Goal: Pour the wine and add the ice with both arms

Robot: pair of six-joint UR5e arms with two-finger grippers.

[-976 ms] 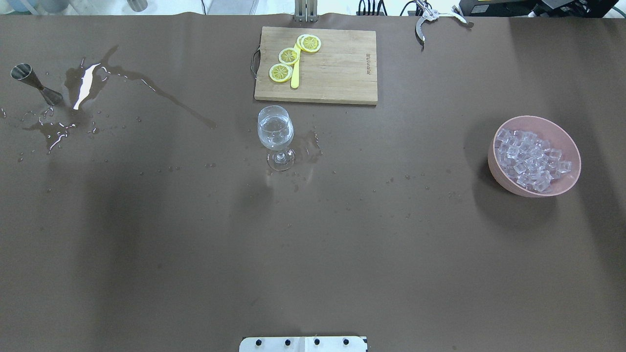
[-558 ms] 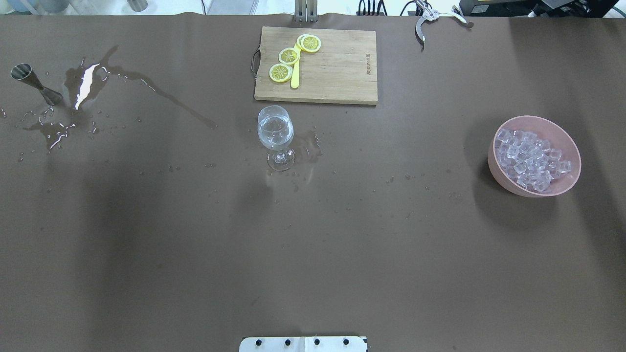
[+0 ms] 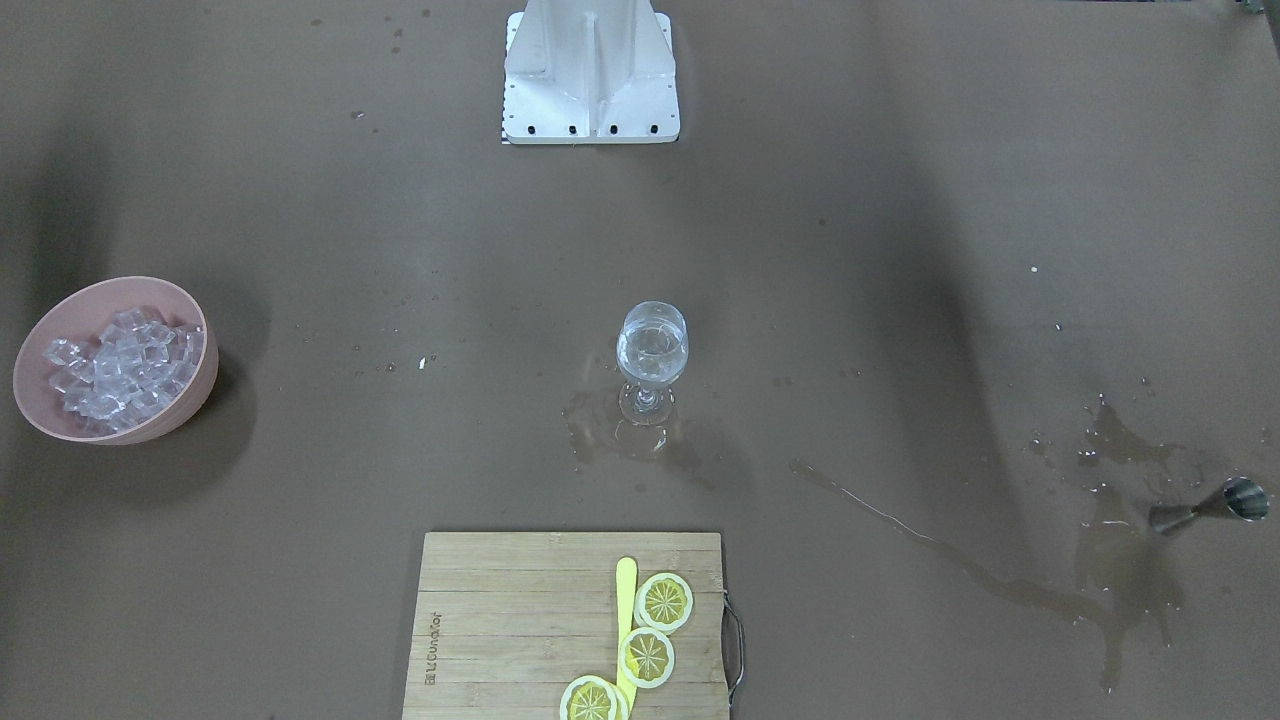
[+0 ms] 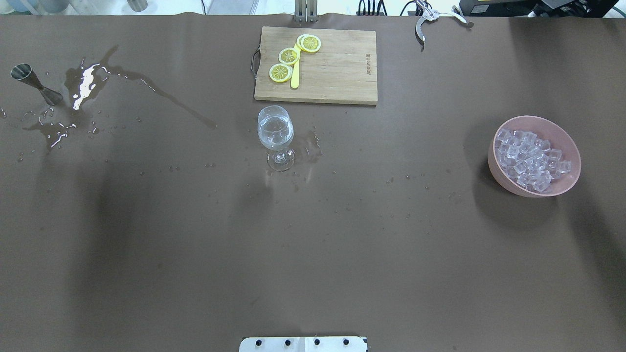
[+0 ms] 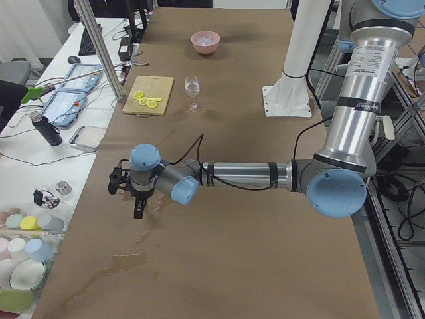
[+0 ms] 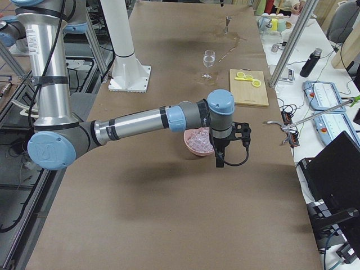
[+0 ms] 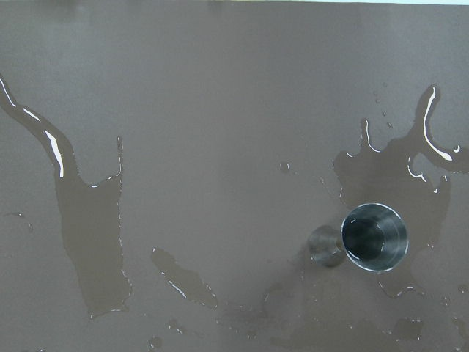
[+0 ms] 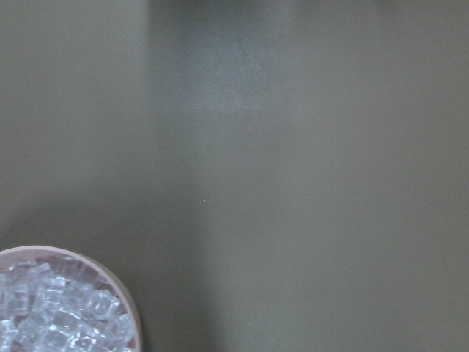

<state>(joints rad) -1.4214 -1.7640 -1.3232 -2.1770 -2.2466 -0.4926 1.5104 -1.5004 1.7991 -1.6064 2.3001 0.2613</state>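
Stretching the left arm (image 5: 239,176) out nearly level over the table (image 4: 313,244), elbow bent, wrist turned down. Hanging the left gripper (image 5: 137,209) well above the spilled puddles (image 7: 91,220) and the steel jigger (image 7: 374,236) standing in the wet. Reaching the right arm (image 6: 135,125) out much the same way, forearm close to level, pointing the right gripper (image 6: 219,160) straight down near the pink bowl (image 4: 494,166). Showing both pairs of fingers only from the side cameras, both held wide open. Finding the ice (image 4: 530,159) lying heaped in the bowl towards the table's right end. Finding the wine (image 4: 275,138) sitting in the stemmed glass (image 3: 652,340), standing upright mid-table on a small wet patch, near the cutting board (image 4: 337,73) carrying lemon slices (image 4: 288,56).
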